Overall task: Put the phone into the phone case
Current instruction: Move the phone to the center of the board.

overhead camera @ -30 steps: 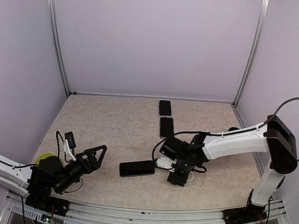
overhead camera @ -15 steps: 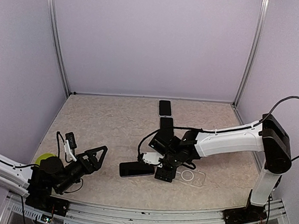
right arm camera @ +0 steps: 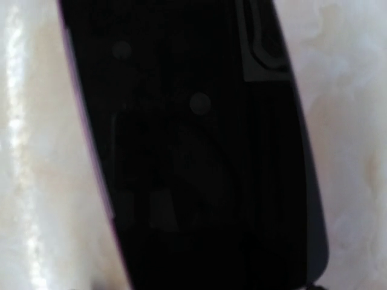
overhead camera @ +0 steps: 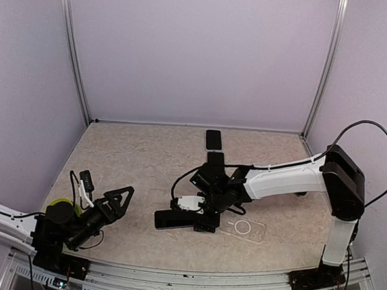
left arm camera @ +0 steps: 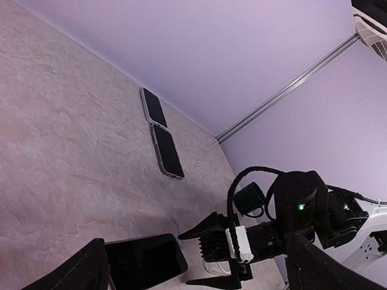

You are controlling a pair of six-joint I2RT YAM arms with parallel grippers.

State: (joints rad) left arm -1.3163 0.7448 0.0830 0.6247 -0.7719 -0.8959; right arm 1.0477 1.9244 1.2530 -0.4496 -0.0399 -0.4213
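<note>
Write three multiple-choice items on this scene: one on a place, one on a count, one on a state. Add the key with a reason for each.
1. Where does the clear phone case lie?
A) against the back wall
B) flat on the table, beside the near phone, on the right arm's side
C) on top of the near phone

2. How many phones are on the table?
A) one
B) two
C) three

3. How does the left gripper stand?
A) open, holding nothing
B) shut on a phone
C) shut on the case

Key:
1 B, the top view shows the case flat beside the near phone.
2 C, besides the near phone, a middle phone and a far phone lie end to end at the back.
3 A, its fingers are spread with nothing between them.
</note>
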